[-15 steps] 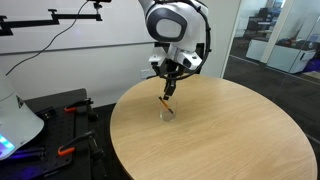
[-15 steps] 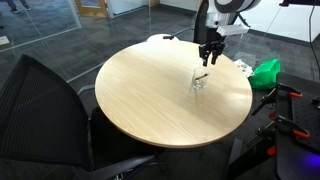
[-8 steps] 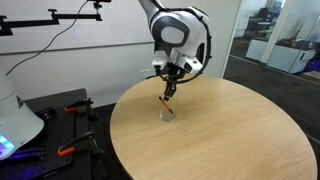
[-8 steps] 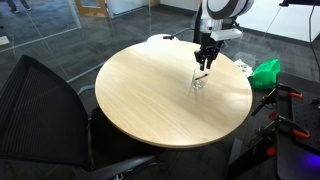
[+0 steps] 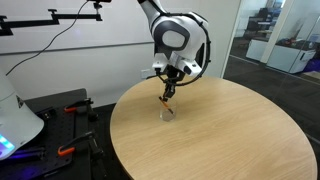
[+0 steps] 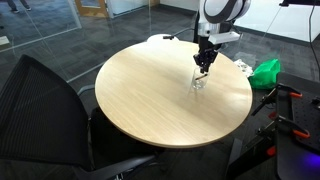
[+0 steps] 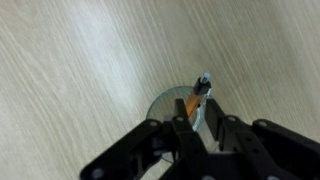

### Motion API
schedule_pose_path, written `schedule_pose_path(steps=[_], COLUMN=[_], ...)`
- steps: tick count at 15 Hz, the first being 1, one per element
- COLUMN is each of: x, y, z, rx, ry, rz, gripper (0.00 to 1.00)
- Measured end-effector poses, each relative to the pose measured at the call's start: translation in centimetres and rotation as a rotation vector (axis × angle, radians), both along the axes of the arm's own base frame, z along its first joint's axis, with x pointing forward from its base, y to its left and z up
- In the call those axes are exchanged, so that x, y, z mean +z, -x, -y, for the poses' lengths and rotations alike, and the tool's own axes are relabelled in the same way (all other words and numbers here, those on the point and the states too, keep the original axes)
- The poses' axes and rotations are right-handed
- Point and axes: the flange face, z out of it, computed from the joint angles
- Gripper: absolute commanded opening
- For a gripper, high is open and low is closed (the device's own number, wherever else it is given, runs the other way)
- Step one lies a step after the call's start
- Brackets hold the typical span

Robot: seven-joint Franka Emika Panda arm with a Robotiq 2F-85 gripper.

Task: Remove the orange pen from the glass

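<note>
The orange pen (image 5: 168, 99) stands tilted in the small clear glass (image 5: 167, 111) on the round wooden table (image 5: 220, 135). My gripper (image 5: 170, 88) hangs straight above the glass, and its fingers come down just beside the pen's upper part. In the wrist view, the pen (image 7: 197, 102) sits beside the two narrowly spaced fingertips (image 7: 198, 125), with the glass rim (image 7: 165, 103) just beyond. Pen (image 6: 201, 75), glass (image 6: 199, 84) and gripper (image 6: 204, 66) also show in an exterior view.
A black office chair (image 6: 45, 110) stands at the table's near side. A green object (image 6: 266, 71) lies beside the table. A black bench with orange-handled tools (image 5: 68, 110) stands off the table's edge. Glass walls are behind.
My gripper has shifted slightly over the glass and its fingers have drawn partly together beside the pen's top. The pen and the glass stay in place.
</note>
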Motion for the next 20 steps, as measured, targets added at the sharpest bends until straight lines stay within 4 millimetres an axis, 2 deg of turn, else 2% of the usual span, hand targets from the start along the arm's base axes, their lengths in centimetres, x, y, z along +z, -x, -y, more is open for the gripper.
schedule_pose_path(steps=[10, 15, 16, 17, 19, 20], x=[-1.0, -1.5, -1.6, -1.7, -1.7, -1.7], y=[0.4, 0.7, 0.7, 0.8, 0.7, 0.7], z=[-0.5, -0.5, -0.5, -0.5, -0.5, -0.5], rx=[0.008, 0.008, 0.007, 0.005, -0.005, -0.006], ry=[-0.008, -0.012, -0.012, -0.012, -0.010, -0.010], rz=[-0.035, -0.051, -0.054, -0.056, -0.061, -0.061], gripper=[0.29, 0.25, 0.24, 0.05, 0.04, 0.00])
